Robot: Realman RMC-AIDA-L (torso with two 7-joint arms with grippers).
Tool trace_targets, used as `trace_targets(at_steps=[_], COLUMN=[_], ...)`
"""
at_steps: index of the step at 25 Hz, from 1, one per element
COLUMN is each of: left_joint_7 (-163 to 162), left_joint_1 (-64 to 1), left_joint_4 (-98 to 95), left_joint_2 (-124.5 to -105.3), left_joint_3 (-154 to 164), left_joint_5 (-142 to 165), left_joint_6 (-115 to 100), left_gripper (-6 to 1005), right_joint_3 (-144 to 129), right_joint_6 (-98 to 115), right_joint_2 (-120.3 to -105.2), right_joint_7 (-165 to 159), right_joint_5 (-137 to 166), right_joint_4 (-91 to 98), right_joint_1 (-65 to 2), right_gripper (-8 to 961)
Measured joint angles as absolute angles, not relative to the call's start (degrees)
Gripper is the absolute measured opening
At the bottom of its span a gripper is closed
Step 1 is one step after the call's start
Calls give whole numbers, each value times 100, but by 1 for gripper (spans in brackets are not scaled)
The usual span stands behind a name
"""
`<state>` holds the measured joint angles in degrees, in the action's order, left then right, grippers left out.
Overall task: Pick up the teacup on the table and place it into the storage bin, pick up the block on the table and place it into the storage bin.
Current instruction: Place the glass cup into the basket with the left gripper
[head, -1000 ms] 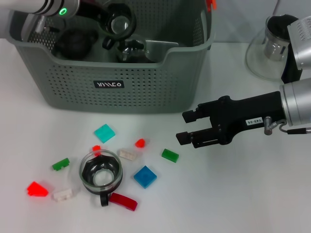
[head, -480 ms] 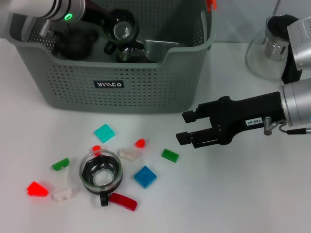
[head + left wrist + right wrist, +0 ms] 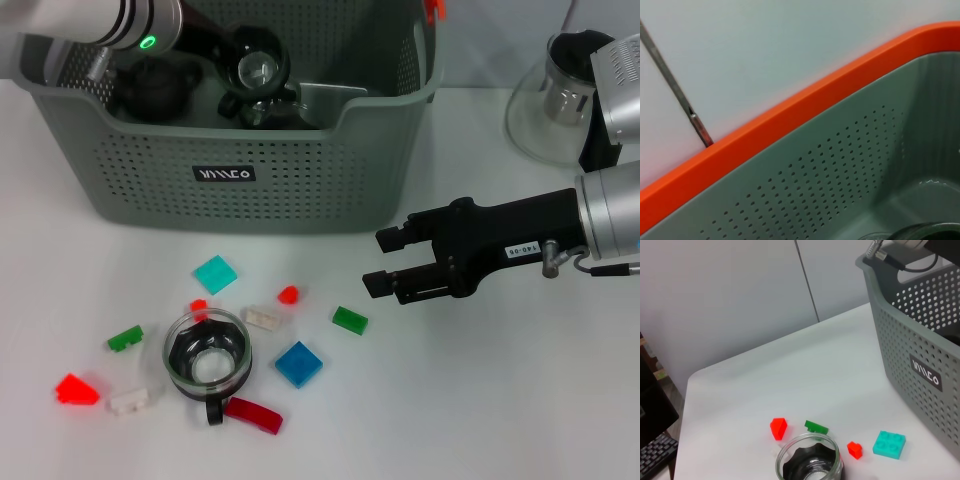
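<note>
The grey-green storage bin (image 3: pixel 225 175) stands at the back left of the table. My left gripper (image 3: pixel 240 62) is down inside it, shut on a glass teacup (image 3: pixel 258 68) with a dark inside. Its fingers are mostly hidden by the arm. A second glass teacup (image 3: pixel 207 360) with a black handle stands on the table in front of the bin, also seen in the right wrist view (image 3: pixel 810 466). Several small blocks lie around it, among them a teal block (image 3: pixel 215 273), a blue block (image 3: pixel 298 363) and a green block (image 3: pixel 349 319). My right gripper (image 3: pixel 385 262) hovers open just right of the blocks.
A clear glass teapot (image 3: pixel 555 105) stands at the back right behind my right arm. A dark object (image 3: pixel 155 85) and a glass piece (image 3: pixel 265 105) lie in the bin. The left wrist view shows the bin's orange rim (image 3: pixel 790 115) and perforated wall.
My left gripper has moved a little down and to the right inside the bin, carrying the teacup with it. The right arm and the things on the table have not moved.
</note>
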<state>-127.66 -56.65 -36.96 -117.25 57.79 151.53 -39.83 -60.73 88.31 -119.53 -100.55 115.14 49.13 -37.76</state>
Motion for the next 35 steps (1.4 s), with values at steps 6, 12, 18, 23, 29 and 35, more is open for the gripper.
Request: trace_targets(at_steps=[6, 12, 18, 23, 29, 35], left_joint_7=[-12753, -12752, -12753, -12753, -12753, -12755], left_joint_1=[-5642, -5634, -5633, -5633, -5633, -5626], left_joint_4=[-3684, -3682, -3682, -3682, -3682, -3682], left_joint_2=[-11740, -11787, -11835, -11837, -11847, -11848], left_joint_3=[5783, 5862, 5863, 5862, 5862, 5862], left_joint_5=[15153, 15228, 15296, 15296, 15295, 15293], left_joint_6=[-3923, -3892, -3848, -3842, -3832, -3830], left_gripper=[45, 45, 45, 45, 45, 68], right_joint_3=[-6073, -6079, -6088, -6080, -6093, -6092], right_joint_6=[8805, 8795, 8786, 8766, 8754, 8753], right_joint_2=[-11953, -11953, -11953, -11953, -11953, -11953], right_joint_7=[-10055, -10055, -10055, -10035, -10032, -10032], right_joint_5=[11514, 11514, 11513, 11513, 11513, 11513], right_joint_4=[4913, 4913, 4903, 4853, 4852, 4852], right_joint_1=[-3769, -3775, -3779, -3779, -3779, -3779], right_gripper=[703, 703, 704, 704, 704, 704])
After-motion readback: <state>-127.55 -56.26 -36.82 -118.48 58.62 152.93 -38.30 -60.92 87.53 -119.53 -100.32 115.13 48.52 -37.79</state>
